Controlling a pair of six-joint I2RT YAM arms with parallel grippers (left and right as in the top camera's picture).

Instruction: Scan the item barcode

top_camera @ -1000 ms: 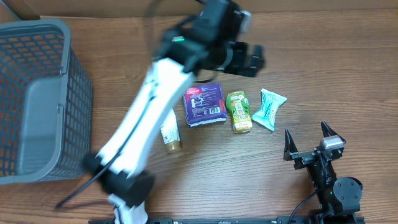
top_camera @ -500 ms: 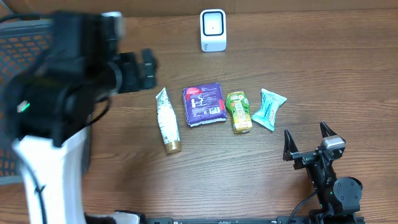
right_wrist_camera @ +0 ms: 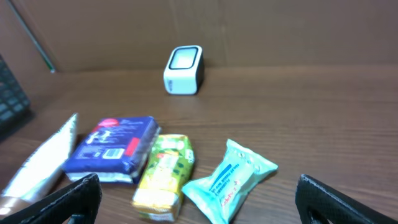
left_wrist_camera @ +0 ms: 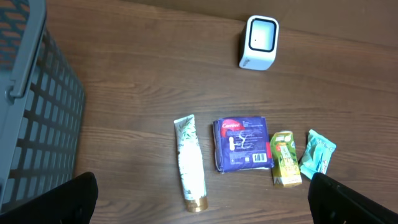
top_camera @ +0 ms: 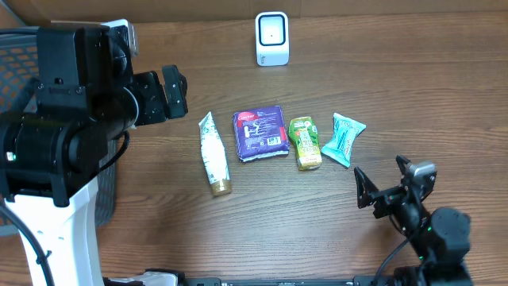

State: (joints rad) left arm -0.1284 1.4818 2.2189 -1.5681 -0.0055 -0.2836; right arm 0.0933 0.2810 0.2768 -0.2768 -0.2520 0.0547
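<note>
Obscured: from overhead my left arm (top_camera: 63,159) covers most of the basket (left_wrist_camera: 37,106); only strips of grey mesh show around it. In the left wrist view the basket is cut off by the left edge of the frame; its inside cannot be judged, so its contents are undetermined. My left gripper (top_camera: 164,94) appears in its own camera only as two dark fingertips (left_wrist_camera: 59,202) at the bottom corners; my right gripper (top_camera: 381,181) shows the same way in its camera. The right wrist picture is soft; print on the goods is not legible there.

Jaws: left spread wide, nothing between them, raised over the table (top_camera: 413,79) just right of the basket; right spread wide, empty, low at the near right, short of the teal packet (top_camera: 343,139).

Goods: four in a row mid-table, lying flat, none gripped. From my left: a white tube (top_camera: 213,152), gold cap toward me; a purple pack (top_camera: 261,133) with white print; a green carton (top_camera: 305,141); the teal packet, tilted. The carton and packet lie just beside each other; the tube lies slightly apart from the pack. A pale panel on the pack's near end may be a barcode; I cannot confirm it.

The white scanner (top_camera: 271,37) stands upright at the far edge, apart from the row.
</note>
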